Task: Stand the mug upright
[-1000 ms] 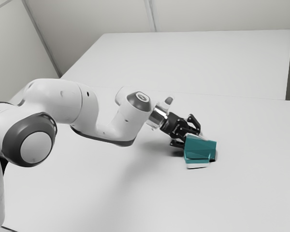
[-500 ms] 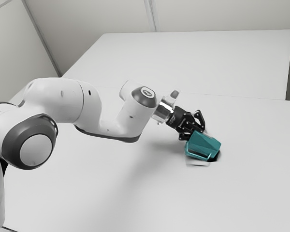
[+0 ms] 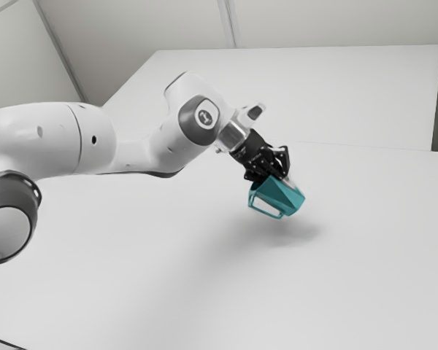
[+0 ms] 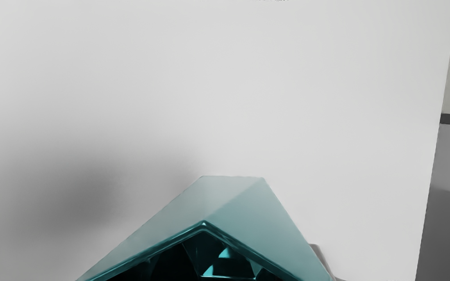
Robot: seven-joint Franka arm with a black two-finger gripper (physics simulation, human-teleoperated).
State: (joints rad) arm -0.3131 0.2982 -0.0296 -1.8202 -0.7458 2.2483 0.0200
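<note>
A Franka arm, reaching in from the exterior view's left, holds a teal, flat-sided mug clear of a pale table. The mug hangs below the black gripper, just right of center in the exterior view, with its shadow on the tabletop beneath, apart from it.

The jaws appear to be pinching the mug near its mouth, judging by the way it hangs with nothing under it; the exact spots where they meet the wall cannot be made out. The mug is tilted, not upright: its handle slants down on the exterior view's left side, and in the wrist view its rim and dark interior open toward the hand, the walls narrowing away toward the base.

The step in hand looks to be the carrying and righting of the mug, with the setting-down yet to be settled. The next move likely calls for a turn of the wrist that brings the base level and the mouth straight up, then a slow descent until the base sits flat, and only then a release. Let go at this slant, the mug could land on a lower edge or the handle and tip over.
</note>
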